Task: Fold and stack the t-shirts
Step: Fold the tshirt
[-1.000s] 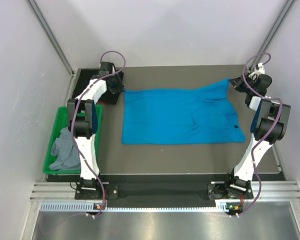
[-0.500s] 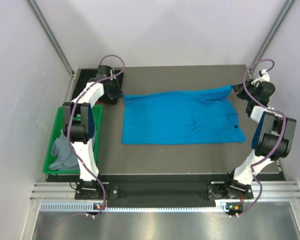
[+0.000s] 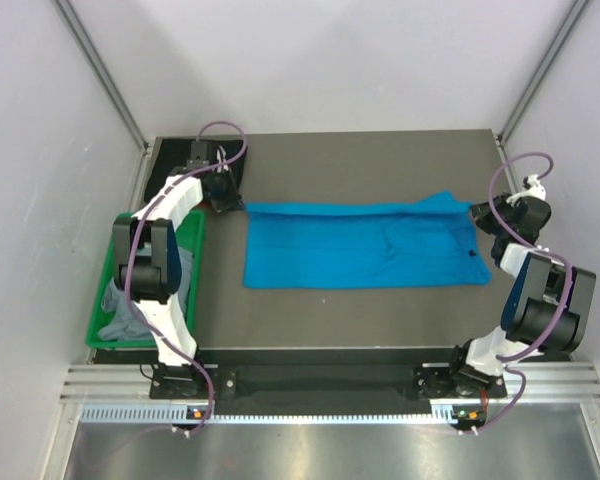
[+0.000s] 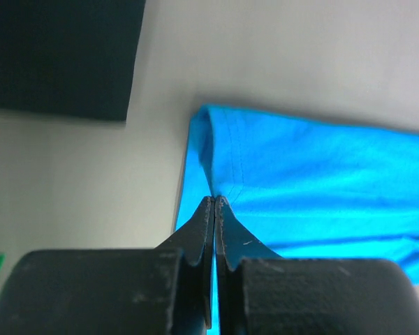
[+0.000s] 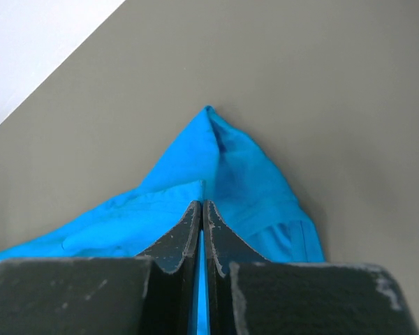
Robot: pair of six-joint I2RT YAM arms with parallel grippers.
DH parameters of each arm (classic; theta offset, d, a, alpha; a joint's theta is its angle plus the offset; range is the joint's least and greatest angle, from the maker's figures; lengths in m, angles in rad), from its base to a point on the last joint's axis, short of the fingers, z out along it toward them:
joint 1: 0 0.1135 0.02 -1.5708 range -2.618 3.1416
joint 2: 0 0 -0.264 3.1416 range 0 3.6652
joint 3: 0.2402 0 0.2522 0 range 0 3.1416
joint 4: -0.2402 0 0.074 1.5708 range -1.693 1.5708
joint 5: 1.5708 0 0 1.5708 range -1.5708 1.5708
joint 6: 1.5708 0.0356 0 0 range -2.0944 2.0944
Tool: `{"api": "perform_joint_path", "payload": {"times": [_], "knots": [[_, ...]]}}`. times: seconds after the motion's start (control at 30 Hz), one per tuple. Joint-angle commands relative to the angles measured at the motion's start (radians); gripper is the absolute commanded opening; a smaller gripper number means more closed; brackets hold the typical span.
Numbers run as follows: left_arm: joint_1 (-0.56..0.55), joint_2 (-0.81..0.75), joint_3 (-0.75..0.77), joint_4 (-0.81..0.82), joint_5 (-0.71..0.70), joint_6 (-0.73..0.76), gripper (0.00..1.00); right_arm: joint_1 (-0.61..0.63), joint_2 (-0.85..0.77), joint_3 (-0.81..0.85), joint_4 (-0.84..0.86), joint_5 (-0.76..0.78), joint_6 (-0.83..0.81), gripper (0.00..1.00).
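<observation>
Blue t-shirt (image 3: 360, 250) narrower than before, far edge nearer front.

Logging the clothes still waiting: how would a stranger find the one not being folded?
Start at the dark table, then go to the green bin at its left edge. The grey shirt lies crumpled inside it; unlike the blue shirt spread on the table, no jaws hold it.
</observation>
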Motion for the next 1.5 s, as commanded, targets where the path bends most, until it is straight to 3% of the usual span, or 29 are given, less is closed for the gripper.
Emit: {"api": "perform_joint_path", "payload": {"times": [0.0,0.5,1.47], "knots": [[-0.004,-0.090,-0.065,-0.006,-0.004,-0.001,0.00,-0.016,-0.060,-0.016,0.010,0.028,-0.010,0.00],[-0.037,-0.143,-0.217,0.000,-0.087,0.020,0.00,-0.065,-0.126,-0.111,-0.050,0.035,-0.019,0.00],[-0.084,-0.054,-0.202,-0.061,-0.147,0.031,0.00,-0.088,-0.126,-0.191,-0.038,0.018,0.015,0.00]]}}
